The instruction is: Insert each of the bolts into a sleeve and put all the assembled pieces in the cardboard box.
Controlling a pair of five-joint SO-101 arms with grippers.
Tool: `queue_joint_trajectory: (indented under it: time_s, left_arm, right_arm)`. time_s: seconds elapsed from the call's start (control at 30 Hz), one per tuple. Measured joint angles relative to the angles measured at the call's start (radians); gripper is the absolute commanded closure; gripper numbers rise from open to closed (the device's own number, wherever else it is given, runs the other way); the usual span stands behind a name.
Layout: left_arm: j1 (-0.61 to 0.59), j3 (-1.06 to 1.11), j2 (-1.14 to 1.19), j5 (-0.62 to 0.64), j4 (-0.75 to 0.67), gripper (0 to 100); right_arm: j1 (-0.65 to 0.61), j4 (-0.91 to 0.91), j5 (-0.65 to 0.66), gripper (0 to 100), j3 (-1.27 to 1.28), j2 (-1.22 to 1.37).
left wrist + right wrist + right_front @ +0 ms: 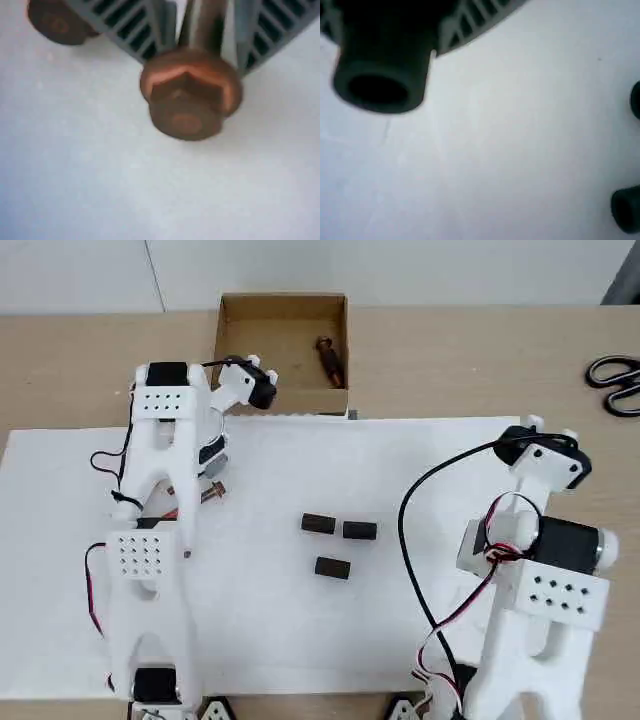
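1. A white paper sheet (260,640) covers most of the tan wooden surface (60,360). Near the sheet's left edge, the left gripper (200,52) is clamped on a copper-coloured hex-head metal bolt (186,100), with its ribbed grey fingers (132,30) on either side of the shank.
2. A second copper-coloured bolt (56,21) lies on the sheet just beside that gripper.
3. A brown cardboard box (283,308) stands open at the far edge of the surface, left of the middle. One assembled piece (328,358) – a bolt in a sleeve – lies inside near its right wall.
4. Three short black cylindrical sleeves (319,524) lie loose in the middle of the sheet. Two are nearly end to end, and the third is just nearer the near edge.
5. Towards the sheet's right edge, the right gripper (395,30) holds a black tubular sleeve (382,75) over the paper, its open bore showing.
6. Black-handled scissors (615,380) rest by the far right corner of the surface, off the sheet.
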Motion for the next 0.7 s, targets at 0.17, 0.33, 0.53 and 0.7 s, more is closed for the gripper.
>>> queue_joint_trajectory:
  time_s: [0.17, 0.33, 0.53, 0.7]
  left_arm:
    - [0.002, -0.052, 0.051, -0.002, 0.005, 93]
    - [0.003, -0.063, 0.066, -0.002, 0.008, 100]
    - [0.006, -0.063, 0.069, 0.0, 0.008, 99]
    - [0.006, -0.068, 0.055, 0.021, 0.008, 99]
  right_arm:
    - [0.0, 0.0, 0.0, 99.5, 0.0, 0.0]
    - [0.0, 0.0, 0.0, 99.5, 0.0, 0.0]
    - [0.0, 0.0, 0.0, 99.5, 0.0, 0.0]
    - [0.0, 0.0, 0.0, 99.5, 0.0, -0.006]
